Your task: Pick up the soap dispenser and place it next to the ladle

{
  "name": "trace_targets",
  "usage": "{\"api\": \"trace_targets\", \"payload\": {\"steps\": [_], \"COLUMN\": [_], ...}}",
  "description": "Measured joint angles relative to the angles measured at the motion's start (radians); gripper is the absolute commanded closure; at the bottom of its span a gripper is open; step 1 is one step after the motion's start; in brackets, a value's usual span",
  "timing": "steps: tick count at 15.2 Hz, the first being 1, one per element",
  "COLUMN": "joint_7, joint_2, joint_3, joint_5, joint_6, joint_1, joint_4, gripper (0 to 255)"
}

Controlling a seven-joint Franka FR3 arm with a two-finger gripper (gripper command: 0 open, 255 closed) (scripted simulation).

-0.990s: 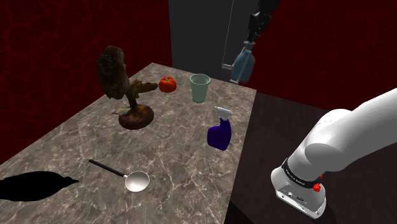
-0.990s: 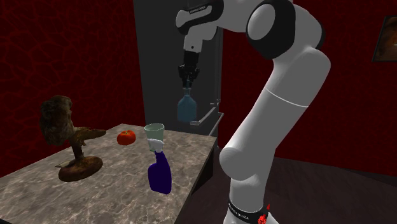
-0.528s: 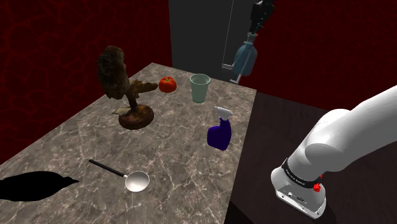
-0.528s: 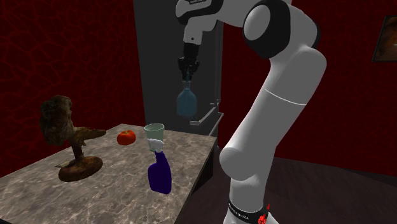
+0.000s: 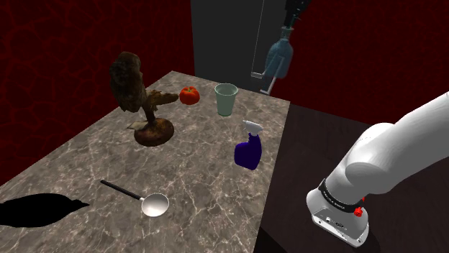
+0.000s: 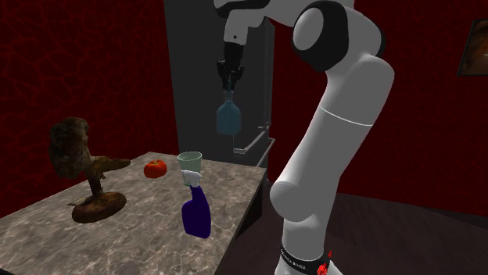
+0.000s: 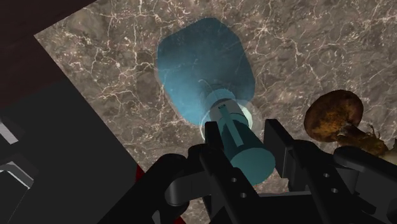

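The soap dispenser (image 5: 279, 57) is a pale blue translucent bottle with a pump top. It hangs upright in the air, high over the far right corner of the marble table (image 5: 201, 180). My gripper (image 5: 289, 25) is shut on its pump neck from above. In the second exterior view the soap dispenser (image 6: 228, 119) dangles below the gripper (image 6: 230, 84), well above the cup. In the wrist view the fingers of the gripper (image 7: 245, 137) clasp the dispenser (image 7: 203, 70). The ladle (image 5: 144, 200) lies flat near the table's front edge, silver bowl and dark handle.
A dark blue spray bottle (image 5: 248, 147) stands near the table's right edge. Farther back are a pale green cup (image 5: 226, 99) and a red tomato (image 5: 189, 95). A brown bird figurine (image 5: 140, 97) stands mid-table. A flat black shape (image 5: 36, 212) lies at the front left corner.
The gripper has risen with the soap dispenser in it, carrying it higher above the table's far corner. Nothing on the table moved.
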Motion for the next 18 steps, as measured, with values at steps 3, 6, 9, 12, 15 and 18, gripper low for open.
{"api": "trace_targets", "payload": {"steps": [3,6,9,12,15,18], "joint_7": [0.057,0.128,0.191,0.256,0.317,0.382], "joint_2": [-0.013,-0.035,-0.043,-0.028,-0.006,0.02], "joint_3": [0.042,0.096,0.142,0.19,0.234,0.28], "joint_5": [0.003,0.007,0.013,0.022,0.03,0.036], "joint_6": [0.035,0.085,0.123,0.175,0.214,0.256], "joint_1": [0.017,0.037,0.057,0.079,0.101,0.125], "joint_4": [-0.044,-0.111,-0.152,-0.185,-0.198,-0.208], "gripper": [255,255,255,255,255,255]}}
